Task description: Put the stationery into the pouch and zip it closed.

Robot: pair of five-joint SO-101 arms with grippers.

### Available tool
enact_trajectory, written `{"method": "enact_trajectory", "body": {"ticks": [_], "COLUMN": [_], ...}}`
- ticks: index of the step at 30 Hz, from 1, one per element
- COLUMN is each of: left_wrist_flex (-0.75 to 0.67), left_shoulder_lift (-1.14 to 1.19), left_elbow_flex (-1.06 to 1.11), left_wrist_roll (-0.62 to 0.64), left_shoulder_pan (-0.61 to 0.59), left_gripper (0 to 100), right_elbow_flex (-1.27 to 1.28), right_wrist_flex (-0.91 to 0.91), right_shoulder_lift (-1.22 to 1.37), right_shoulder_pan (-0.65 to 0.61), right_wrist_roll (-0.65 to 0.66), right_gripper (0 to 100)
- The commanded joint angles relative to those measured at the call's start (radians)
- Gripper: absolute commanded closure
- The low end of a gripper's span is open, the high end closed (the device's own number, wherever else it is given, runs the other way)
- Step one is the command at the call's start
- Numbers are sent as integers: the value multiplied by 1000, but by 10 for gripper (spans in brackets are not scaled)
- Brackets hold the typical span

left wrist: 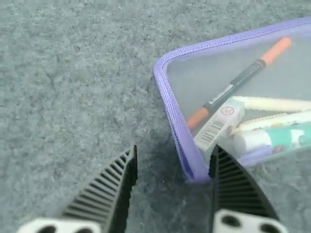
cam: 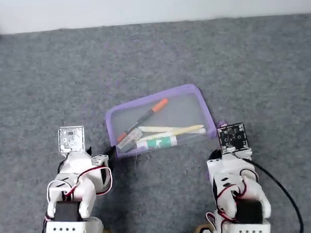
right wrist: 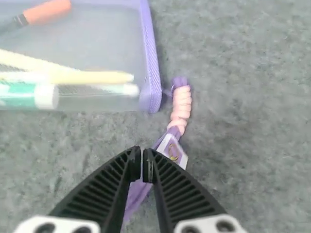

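High view: grey felt tabletop (cam: 247,58), white wall (cam: 149,6) at twelve o'clock; left gripper (left wrist: 174,154) jaws spread beside pouch (cam: 189,112), right gripper (right wrist: 142,153) jaws pressed together.

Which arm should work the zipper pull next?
Right: the right gripper, shut, sits at the purple zipper tag of the translucent purple pouch; the left gripper, open, is at the opposite corner.

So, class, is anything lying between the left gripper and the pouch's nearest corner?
Nothing visible does. The open left gripper sits right at the corner of the pouch, one finger close beside its purple edge, with grey carpet around them.
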Motion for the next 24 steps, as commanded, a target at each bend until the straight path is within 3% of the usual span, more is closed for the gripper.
{"method": "enact_trajectory", "body": {"ticks": [1,11,24], "left_wrist_flex": [-43,-44,-41], "left_shoulder_lift": [-12,-12,-12], "left_elbow_flex": [18,91,91], "left_wrist_roll": [-9,-9,-2], "left_shoulder_pan": [-3,-3,-5], "left_gripper": [765,765,765], "right_elbow_flex": [43,118,118], "right_wrist_flex": [-27,-13,143], "right_shoulder_lift": [-8,-8,-12], "right_shoulder_pan": [4,12,12], "right_wrist_roll": [-9,-8,-3], "right_gripper": [991,991,991]}}
